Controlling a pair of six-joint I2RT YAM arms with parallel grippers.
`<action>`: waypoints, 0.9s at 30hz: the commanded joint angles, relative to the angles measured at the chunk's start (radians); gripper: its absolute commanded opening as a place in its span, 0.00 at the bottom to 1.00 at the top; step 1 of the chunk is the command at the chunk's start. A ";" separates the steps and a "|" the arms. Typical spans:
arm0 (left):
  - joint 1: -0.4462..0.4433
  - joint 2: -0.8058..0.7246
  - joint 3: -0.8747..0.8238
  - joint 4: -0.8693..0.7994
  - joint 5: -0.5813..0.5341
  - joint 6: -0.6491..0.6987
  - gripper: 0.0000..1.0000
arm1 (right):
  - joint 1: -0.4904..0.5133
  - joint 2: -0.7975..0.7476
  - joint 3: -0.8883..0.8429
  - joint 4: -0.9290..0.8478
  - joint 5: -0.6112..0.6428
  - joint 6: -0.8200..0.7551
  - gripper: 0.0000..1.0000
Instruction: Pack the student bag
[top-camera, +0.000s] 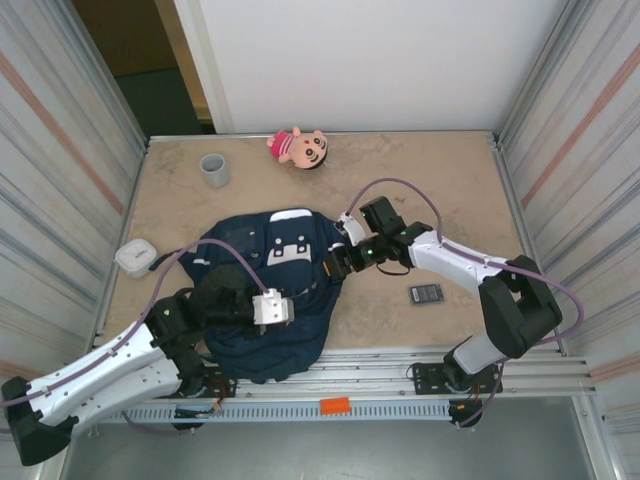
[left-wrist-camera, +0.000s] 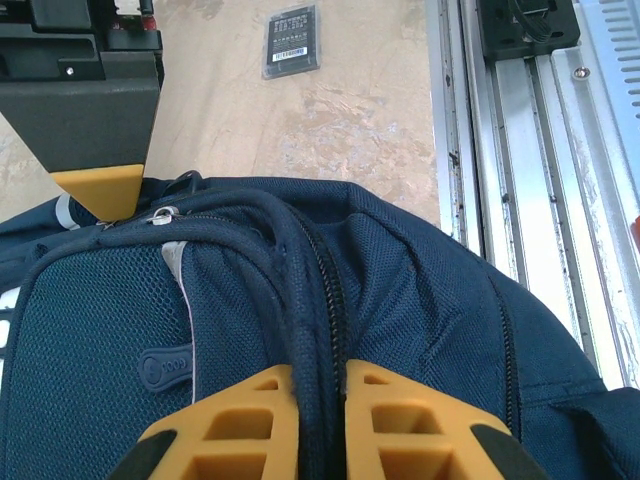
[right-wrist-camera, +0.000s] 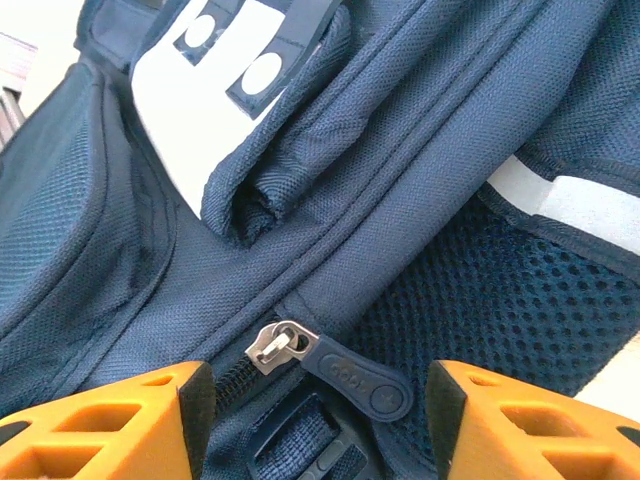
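The student bag (top-camera: 270, 290) lies on the surface (top-camera: 440, 190), the left end effector (left-wrist-camera: 320, 400) pinching its top edge, the right end effector (right-wrist-camera: 320, 400) wide astride its zipper pull (right-wrist-camera: 355, 375): zipping seems in hand, and next that pull needs gripping squarely.

student bag (top-camera: 305, 290) centre; doll (top-camera: 298, 147) behind; box (top-camera: 135, 257) left
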 joint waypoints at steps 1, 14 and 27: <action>-0.012 -0.027 0.010 0.105 0.045 0.021 0.01 | 0.004 0.038 0.044 -0.037 0.083 -0.019 0.57; -0.013 -0.041 0.013 0.102 0.064 0.016 0.01 | -0.017 0.109 0.058 0.004 0.338 0.079 0.53; -0.012 -0.025 0.060 0.033 -0.035 -0.097 0.64 | -0.041 -0.152 -0.070 0.092 0.177 0.096 0.52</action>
